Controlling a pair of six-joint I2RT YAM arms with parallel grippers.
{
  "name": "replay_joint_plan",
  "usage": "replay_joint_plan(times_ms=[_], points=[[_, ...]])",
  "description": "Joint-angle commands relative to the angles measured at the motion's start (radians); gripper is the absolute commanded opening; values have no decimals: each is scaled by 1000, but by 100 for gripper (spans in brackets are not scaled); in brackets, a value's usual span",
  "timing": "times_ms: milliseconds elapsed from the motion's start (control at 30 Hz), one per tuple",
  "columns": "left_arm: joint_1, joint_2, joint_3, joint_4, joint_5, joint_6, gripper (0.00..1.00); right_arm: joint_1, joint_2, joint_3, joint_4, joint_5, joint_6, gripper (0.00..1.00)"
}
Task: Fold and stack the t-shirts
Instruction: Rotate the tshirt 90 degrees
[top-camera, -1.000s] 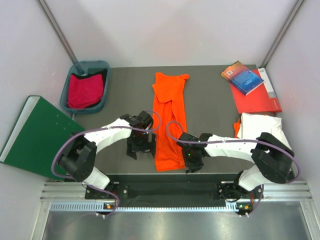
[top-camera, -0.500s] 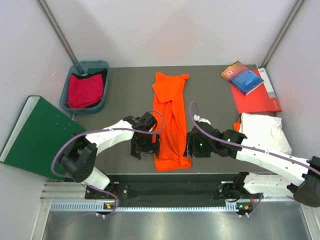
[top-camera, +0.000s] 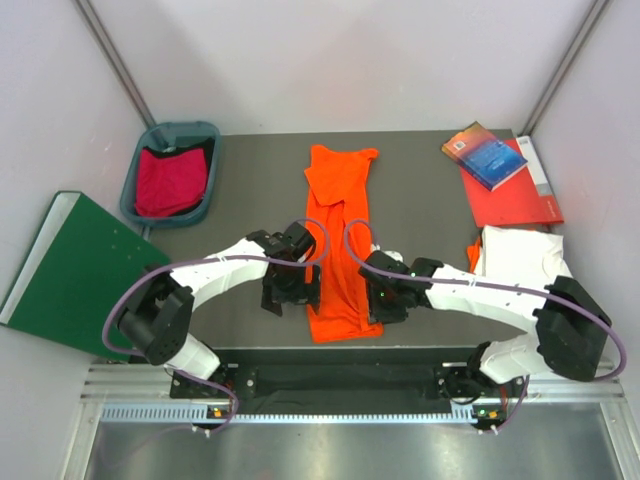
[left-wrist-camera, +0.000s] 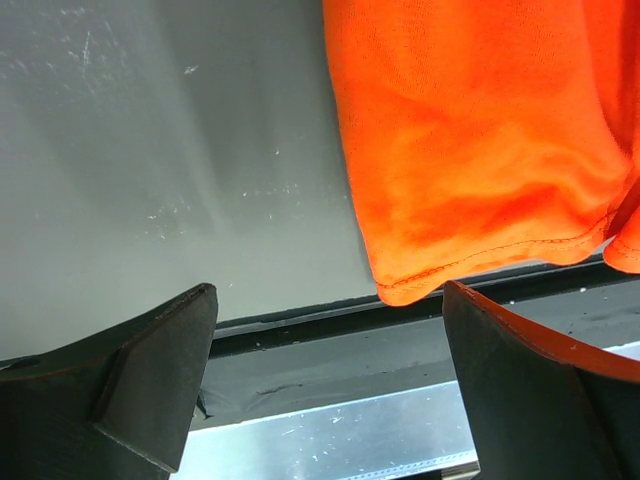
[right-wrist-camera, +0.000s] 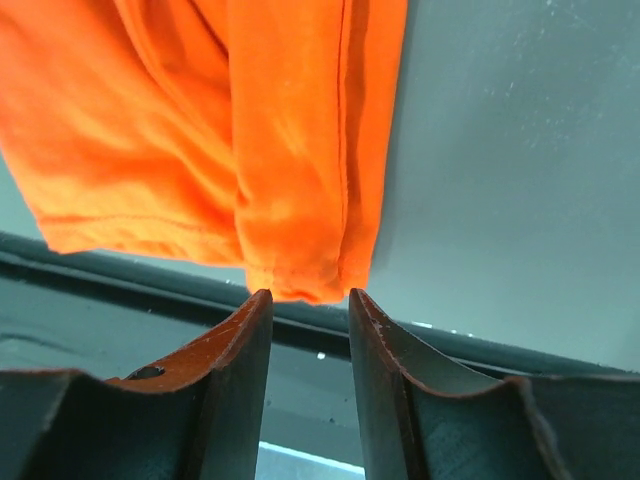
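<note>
A bright orange t-shirt (top-camera: 340, 240), folded lengthwise into a long strip, lies down the middle of the table, with its hem near the front edge. My left gripper (top-camera: 290, 295) is just left of the hem. In the left wrist view it (left-wrist-camera: 330, 330) is wide open and empty, with the hem corner (left-wrist-camera: 420, 280) close to its right finger. My right gripper (top-camera: 385, 300) is at the hem's right side. In the right wrist view its jaws (right-wrist-camera: 308, 300) stand narrowly apart, with the shirt's corner (right-wrist-camera: 300, 270) at their tips and nothing between them. A crimson shirt (top-camera: 168, 180) lies in a bin. A white shirt (top-camera: 525, 262) lies folded at the right.
A blue-grey bin (top-camera: 205, 135) stands at the back left. A stiff dark-green board (top-camera: 75, 265) leans off the table's left side. A blue book (top-camera: 485, 155) and a red book (top-camera: 515, 200) lie at the back right. The table's front edge (top-camera: 340, 350) runs just below the hem.
My right arm swung out to the right and came back. Its gripper now sits against the hem's right side. My left gripper shifted slightly towards the shirt, then held still.
</note>
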Motion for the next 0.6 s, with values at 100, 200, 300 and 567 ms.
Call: replay_joint_plan(times_ms=[100,200,300,567], points=[[-3,-42,9,-12,-16,-34,99,-10,95,35,68,17,-27,34],[-3,-46,6,-15,-19,-37,99,-10,140,32,114,-11,-49,22],[-3,-52,3,-21,-26,-39,99,-10,157,43,129,-21,-58,3],[-3,-69,-11,-36,-49,-43,99,4,16,136,34,25,-50,0]])
